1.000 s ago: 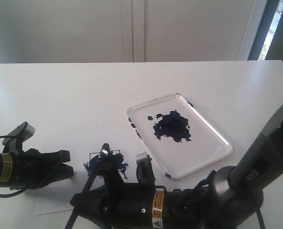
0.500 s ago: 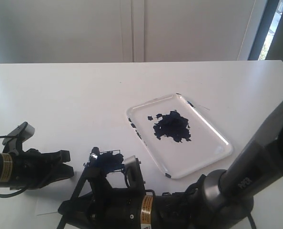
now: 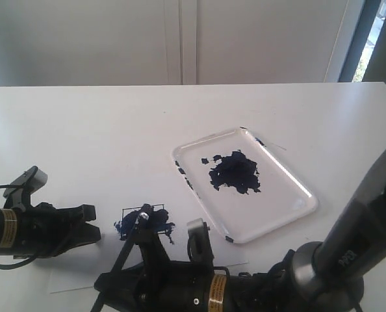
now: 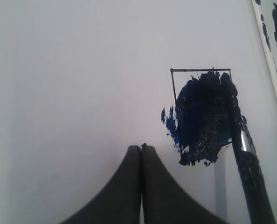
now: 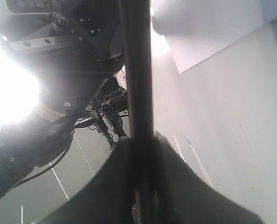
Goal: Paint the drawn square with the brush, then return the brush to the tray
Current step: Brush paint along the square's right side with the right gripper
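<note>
Tabletop [image 3: 82, 130] lies white before pale wall panels [image 3: 258, 39]; right tool [image 5: 141, 144] grasps the brush [image 4: 245, 163], left tool [image 4: 141, 149] clenched.

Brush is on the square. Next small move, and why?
Probably one short stroke toward the bare corner: the right gripper grips the brush, its bristles lie along one edge of the drawn square, and blue covers most of it except that corner.

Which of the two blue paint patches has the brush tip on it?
The one in the drawn square, under the brush; the tray's blotch lies apart.
</note>
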Available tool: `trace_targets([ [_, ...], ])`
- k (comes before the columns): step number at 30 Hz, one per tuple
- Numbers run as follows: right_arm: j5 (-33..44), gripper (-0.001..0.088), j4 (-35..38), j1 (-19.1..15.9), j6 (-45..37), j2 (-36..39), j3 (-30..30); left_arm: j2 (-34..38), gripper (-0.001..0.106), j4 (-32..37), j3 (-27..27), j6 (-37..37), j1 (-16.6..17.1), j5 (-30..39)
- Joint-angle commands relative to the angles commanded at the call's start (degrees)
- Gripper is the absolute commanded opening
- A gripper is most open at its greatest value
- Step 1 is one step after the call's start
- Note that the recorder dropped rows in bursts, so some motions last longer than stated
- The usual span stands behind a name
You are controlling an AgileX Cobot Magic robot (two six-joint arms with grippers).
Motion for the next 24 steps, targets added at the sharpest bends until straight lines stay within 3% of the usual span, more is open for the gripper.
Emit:
trace_targets([
  [15,-0.6,0.0,-0.3,0.0,0.0,0.0,2.2,0.0,0.0,0.0,0.0,0.0,0.0,0.0],
  [24,-0.6,0.0,1.6,5.4,0.0,0.0,2.2,0.0,0.0,-0.3,0.0,0.0,0.0,0.0],
])
